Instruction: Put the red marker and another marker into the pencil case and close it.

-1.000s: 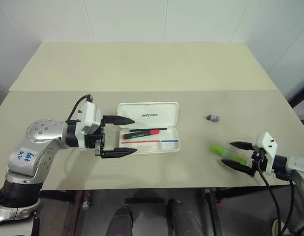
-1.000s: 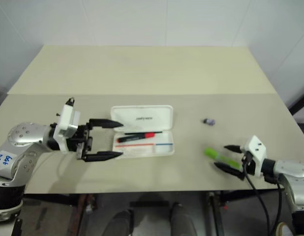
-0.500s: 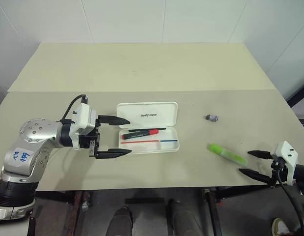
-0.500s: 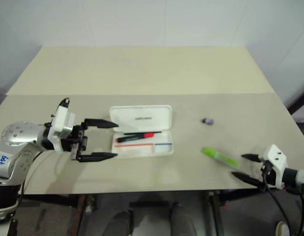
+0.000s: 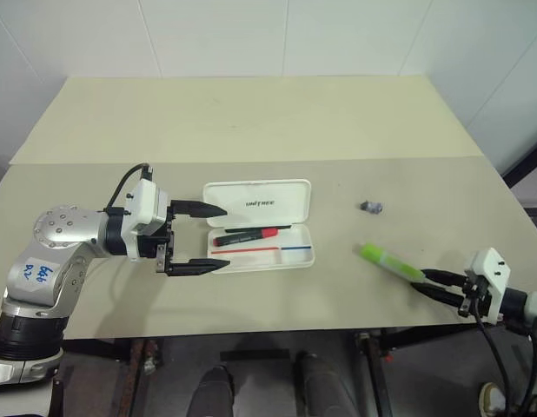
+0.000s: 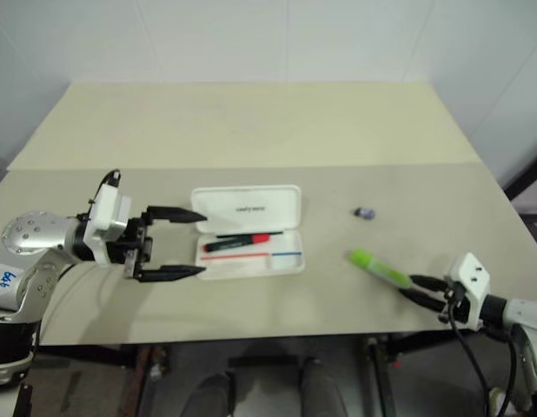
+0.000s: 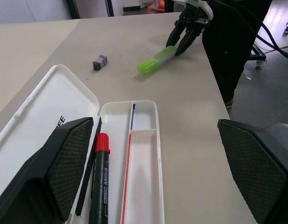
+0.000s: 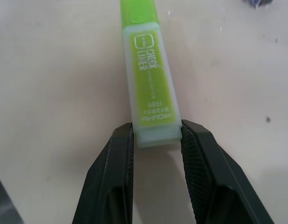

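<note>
The white pencil case [image 5: 296,204] lies open near the table's middle, lid flat behind the tray. The red marker [image 5: 249,235], black with a red cap, rests inside the tray. My left gripper [image 5: 225,236] hangs open at the case's left end, fingers pointing right, one over the lid edge and one in front of the tray. The other marker, a lime-green highlighter [image 5: 388,261], is held just above the table at the right. My right gripper [image 8: 155,136] is shut on its near end, with both fingers [image 8: 111,177] pressed against its sides.
A tiny purple object [image 5: 371,207] sits on the table behind the highlighter. The table's front edge runs just in front of both grippers. A seam crosses the table behind the case.
My right gripper drew back to the right off the highlighter, then came in again and closed on its near end. The left gripper stayed open beside the case.
</note>
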Controlling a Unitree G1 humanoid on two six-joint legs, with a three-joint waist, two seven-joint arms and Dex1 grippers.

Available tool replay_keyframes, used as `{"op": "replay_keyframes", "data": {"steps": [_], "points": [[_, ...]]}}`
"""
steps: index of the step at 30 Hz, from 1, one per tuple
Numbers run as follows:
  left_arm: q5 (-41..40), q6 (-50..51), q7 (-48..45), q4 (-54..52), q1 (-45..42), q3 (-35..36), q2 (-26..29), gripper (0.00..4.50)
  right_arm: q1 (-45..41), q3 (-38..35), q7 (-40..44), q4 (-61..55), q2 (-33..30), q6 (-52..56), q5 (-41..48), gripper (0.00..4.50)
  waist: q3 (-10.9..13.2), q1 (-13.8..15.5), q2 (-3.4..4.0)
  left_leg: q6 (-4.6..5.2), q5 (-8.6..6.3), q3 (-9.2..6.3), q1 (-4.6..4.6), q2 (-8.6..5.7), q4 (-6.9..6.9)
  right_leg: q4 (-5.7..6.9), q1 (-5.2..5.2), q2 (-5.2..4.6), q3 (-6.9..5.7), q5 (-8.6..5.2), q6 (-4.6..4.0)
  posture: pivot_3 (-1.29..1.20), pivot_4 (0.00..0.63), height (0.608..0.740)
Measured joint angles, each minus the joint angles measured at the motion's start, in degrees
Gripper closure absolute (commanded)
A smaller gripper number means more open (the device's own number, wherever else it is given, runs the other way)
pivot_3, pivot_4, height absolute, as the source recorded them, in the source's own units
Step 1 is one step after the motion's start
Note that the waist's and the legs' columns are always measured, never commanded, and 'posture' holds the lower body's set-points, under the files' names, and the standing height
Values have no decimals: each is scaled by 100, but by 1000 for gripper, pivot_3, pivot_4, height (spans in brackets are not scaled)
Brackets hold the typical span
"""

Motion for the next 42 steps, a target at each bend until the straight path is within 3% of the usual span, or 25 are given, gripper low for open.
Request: {"op": "replay_keyframes", "data": {"steps": [12,22,34,42], "points": [[191,-522,-230,314,434,286,288,0,-1450,1065,236,-1031,59,325,-65,3415,2,-11,3,0,-1,0,0,1,-7,1,-6,1,0,-1,-2,0,150,740],[367,-915,-261,498,952,664,405,0,-2790,2440,-75,-1428,1247,1035,-266,3415,2,34,4,0,-1,-2,-5,2,-30,2,-18,0,-3,-2,-4,0,150,740],[517,-1055,-162,635,1045,734,466,0,-3351,3355,-152,-785,2069,901,-975,3415,2,-16,4,-1,-1,-1,-1,2,-39,17,-25,1,-5,-4,-6,0,150,740],[516,-1048,-116,633,1046,734,466,0,-3647,3578,-82,-140,2378,662,-1288,3415,2,-13,4,-1,-1,-2,1,2,-41,28,-28,1,-7,-1,-1,0,150,740]]}}
